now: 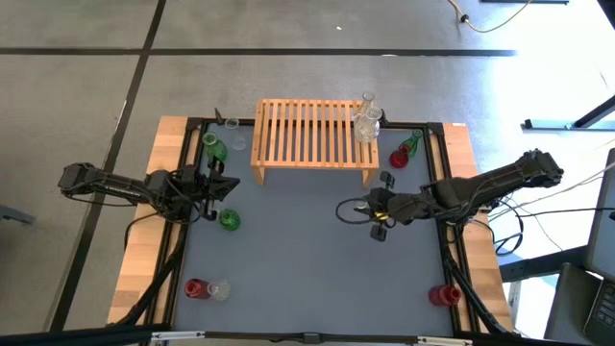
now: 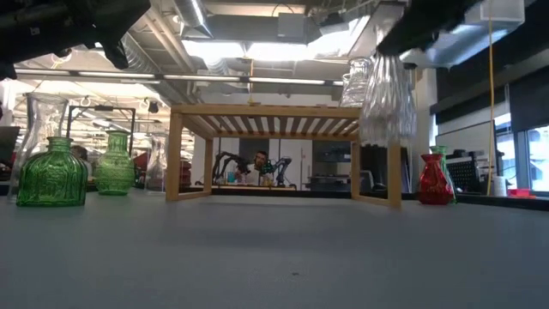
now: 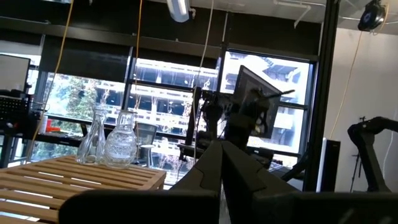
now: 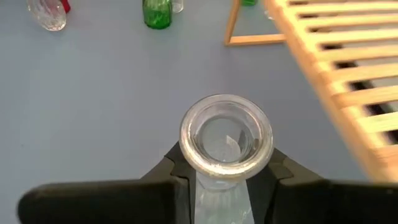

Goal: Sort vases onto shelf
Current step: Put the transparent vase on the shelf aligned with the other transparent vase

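Two clear glass vases [image 1: 366, 120] stand together on the right rear corner of the shelf [image 1: 314, 135], a low light-wood rack whose top is a row of parallel slats on short legs. In the left wrist view they show as one slim flask and one rounder, textured bottle.

A third clear vase [image 4: 226, 142] is in the air — the right gripper [image 4: 225, 177] pinches its neck, one dark finger on each side, and its round mouth faces the wrist camera. In the low view this ribbed vase [image 2: 388, 99] hangs above the table in front of the rack's right leg. From above, the gripper sits over the grey mat, in front of the shelf's right end.

Left of the shelf stand two green vases [image 1: 215, 150] with patterned, bulbous bodies — one near the rack's left leg and one further forward [image 1: 229, 220], just beside the left gripper [image 1: 213, 192]. A small clear piece stands near the rear left corner. At the front left lie a red vase [image 1: 195, 287] and a clear one, touching or nearly so.

Right of the shelf are a red vase [image 1: 400, 159] and a slim green bottle [image 1: 412, 143] close together. Another red one [image 1: 443, 294] sits at the front right edge.

The left gripper's fingers appear pressed together and hold nothing.
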### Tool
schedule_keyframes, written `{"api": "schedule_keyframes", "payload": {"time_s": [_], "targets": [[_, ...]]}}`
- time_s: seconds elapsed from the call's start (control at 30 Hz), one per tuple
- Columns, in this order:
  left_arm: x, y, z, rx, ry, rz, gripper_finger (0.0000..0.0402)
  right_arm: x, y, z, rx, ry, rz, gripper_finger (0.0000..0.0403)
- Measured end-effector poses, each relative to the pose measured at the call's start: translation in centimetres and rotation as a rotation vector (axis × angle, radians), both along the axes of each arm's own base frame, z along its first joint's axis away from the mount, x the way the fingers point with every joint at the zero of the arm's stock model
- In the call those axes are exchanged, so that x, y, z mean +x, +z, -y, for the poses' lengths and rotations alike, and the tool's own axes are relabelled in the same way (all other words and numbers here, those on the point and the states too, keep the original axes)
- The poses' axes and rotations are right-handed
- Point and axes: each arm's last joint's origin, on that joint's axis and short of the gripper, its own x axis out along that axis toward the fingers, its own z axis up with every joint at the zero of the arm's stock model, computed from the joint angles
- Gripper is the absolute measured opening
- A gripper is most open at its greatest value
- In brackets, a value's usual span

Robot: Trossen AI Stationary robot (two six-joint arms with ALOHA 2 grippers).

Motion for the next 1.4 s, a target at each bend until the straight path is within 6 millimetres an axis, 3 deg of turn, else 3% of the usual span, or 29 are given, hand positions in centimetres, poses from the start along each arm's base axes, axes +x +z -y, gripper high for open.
{"api": "schedule_keyframes", "payload": {"time_s": [0.27,0.5,0.93,1.4], "targets": [[0.0,0.0,0.0,0.0,0.001,0.0,0.0002,-0.6,6.1,2.4,-0.018,-0.055,-0.028,0.0085],[0.0,0.0,0.0,0.0,0.001,0.0,0.0002,-1.2,8.9,5.5,-0.057,-0.157,-0.036,0.0086],[0.0,0.0,0.0,0.0,0.001,0.0,0.0002,-1.5,9.0,10.8,-0.04,-0.348,-0.049,0.0087],[0.0,0.0,0.0,-0.005,0.012,0.0,0.0002,-0.8,8.1,11.6,-0.039,-0.35,0.004,0.0087]]}}
